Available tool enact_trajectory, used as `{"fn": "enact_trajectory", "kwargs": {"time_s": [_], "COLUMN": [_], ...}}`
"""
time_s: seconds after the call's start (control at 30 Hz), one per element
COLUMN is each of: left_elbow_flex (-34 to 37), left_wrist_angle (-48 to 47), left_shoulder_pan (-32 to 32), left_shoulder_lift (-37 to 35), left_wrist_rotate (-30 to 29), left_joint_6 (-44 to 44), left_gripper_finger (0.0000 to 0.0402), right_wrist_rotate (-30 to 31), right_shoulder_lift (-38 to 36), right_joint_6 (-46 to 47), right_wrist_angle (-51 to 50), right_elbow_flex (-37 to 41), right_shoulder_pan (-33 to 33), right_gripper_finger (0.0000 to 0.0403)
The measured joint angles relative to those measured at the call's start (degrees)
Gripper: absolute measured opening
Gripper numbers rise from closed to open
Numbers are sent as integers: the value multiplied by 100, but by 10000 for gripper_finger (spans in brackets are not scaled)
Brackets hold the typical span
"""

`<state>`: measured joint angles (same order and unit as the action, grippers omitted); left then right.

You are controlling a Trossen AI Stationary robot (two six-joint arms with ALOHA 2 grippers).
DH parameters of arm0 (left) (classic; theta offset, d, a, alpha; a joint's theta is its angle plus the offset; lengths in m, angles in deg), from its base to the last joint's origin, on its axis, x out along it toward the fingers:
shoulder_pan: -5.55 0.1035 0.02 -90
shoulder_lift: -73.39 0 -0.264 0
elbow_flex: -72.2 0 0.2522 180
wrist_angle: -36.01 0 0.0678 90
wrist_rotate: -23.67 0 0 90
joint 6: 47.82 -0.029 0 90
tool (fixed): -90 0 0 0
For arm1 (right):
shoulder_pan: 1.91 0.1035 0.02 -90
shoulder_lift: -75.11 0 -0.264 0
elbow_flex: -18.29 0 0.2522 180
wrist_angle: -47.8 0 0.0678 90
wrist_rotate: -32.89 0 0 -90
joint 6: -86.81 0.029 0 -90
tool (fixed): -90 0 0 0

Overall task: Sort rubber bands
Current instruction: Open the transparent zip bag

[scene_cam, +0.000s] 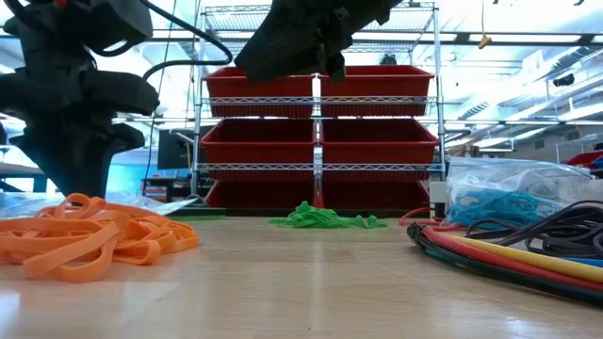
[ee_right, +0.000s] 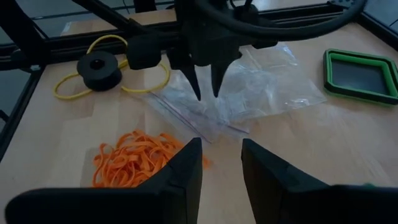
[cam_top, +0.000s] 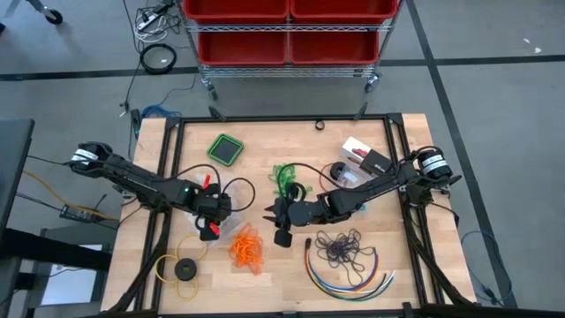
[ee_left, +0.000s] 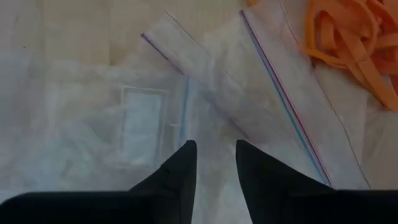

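We've got L gripper [ee_left: 214, 163] over the bag [ee_left: 205, 99], fingers apart, empty. R gripper [ee_right: 221, 163] apart too, orange bands [cam_top: 246, 246] at its 7. Next: grab bag w/ L.

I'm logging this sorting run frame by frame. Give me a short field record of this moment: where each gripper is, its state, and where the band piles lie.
left gripper: over a clear zip bag, fingers slightly apart, holding nothing visible
right gripper: open and empty, above bare table near the centre
orange rubber bands: loose pile between the grippers, toward the front edge
green rubber bands: pile behind the right gripper
dark purple rubber bands: pile at front right, inside the curve of the multicoloured cables
green tray: back left
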<state>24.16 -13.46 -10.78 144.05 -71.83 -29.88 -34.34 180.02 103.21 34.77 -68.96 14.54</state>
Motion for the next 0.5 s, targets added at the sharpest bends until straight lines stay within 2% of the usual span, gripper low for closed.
{"fn": "enact_trajectory", "kwargs": {"time_s": [0.17,0.27,0.43,0.5], "left_elbow_flex": [0,-7,-6,2], "left_wrist_angle": [237,464,265,205], "left_shoulder_pan": [-321,-600,-783,-777], "left_shoulder_lift": [0,0,80,122], "left_wrist_rotate": [341,365,-548,-664], "left_joint_6": [-228,-305,-452,-562], "left_gripper_finger": [81,75,88,93], "right_wrist_rotate": [0,0,0,0], "right_shoulder_lift": [0,0,0,0], "right_joint_6": [5,2,23,42], "right_wrist_angle": [0,0,4,4], "right_elbow_flex": [0,0,0,0], "right_shoulder_pan": [0,0,0,1], "right_gripper_finger": [103,103,103,103]}}
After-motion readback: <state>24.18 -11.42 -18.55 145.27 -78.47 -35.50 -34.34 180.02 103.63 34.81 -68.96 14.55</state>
